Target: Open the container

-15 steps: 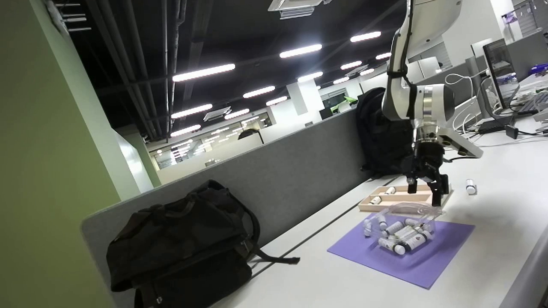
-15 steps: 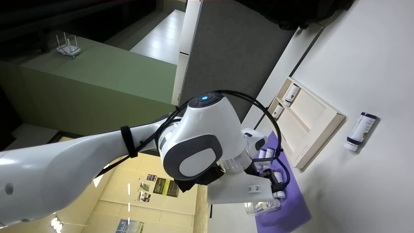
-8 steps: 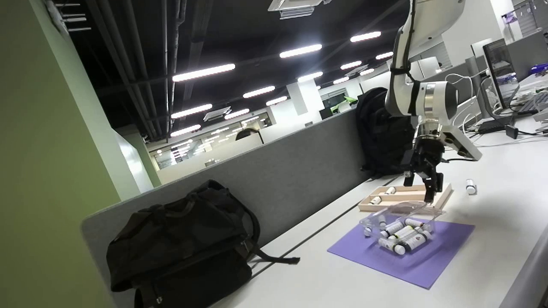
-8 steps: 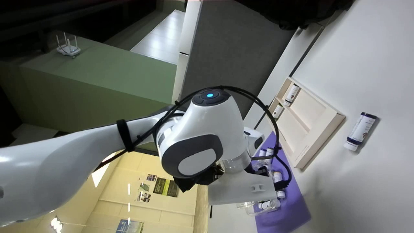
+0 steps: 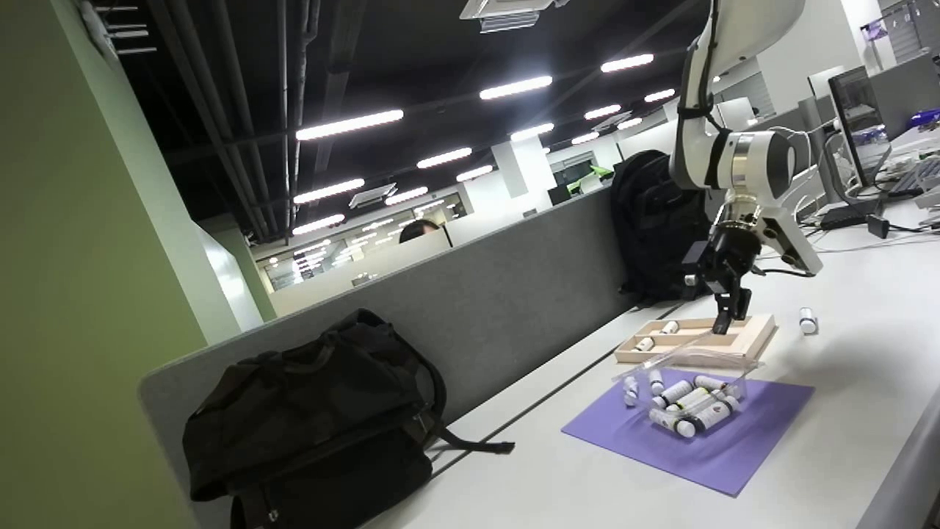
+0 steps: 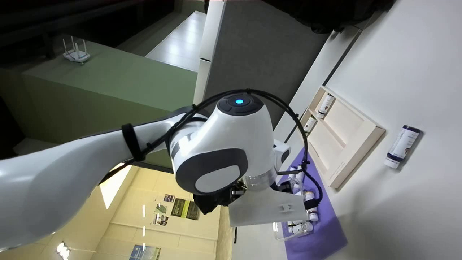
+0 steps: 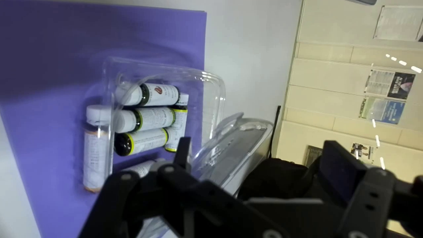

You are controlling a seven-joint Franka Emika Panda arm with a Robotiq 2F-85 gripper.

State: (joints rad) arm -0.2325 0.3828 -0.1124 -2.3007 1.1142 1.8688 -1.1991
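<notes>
The container is a clear plastic clamshell [image 7: 220,96] on the purple mat [image 5: 734,459], with several small white-labelled bottles [image 7: 162,94] in it. Its see-through lid [image 7: 233,150] is raised and slanted, hinged on the side toward the partition. My gripper [image 7: 259,148] stands wide, fingers far apart. One finger [image 7: 182,152] is on the inner side of the lid, against or very near it; contact cannot be made out for sure. The opposite pad [image 7: 342,173] faces bare air. In an exterior view the tilted gripper [image 5: 706,303] is above the container; elsewhere the arm hides much of it.
A shallow tan wooden box [image 6: 355,157] with two bottles lies close behind the mat. A single bottle [image 6: 402,146] rests on the white table beyond it. A grey partition [image 5: 514,294] runs along the table's back, with a black backpack [image 5: 308,426] against it.
My gripper has risen, tilted and shifted toward the partition. The clear lid has swung further up with it, while the bottles and mat stayed in place.
</notes>
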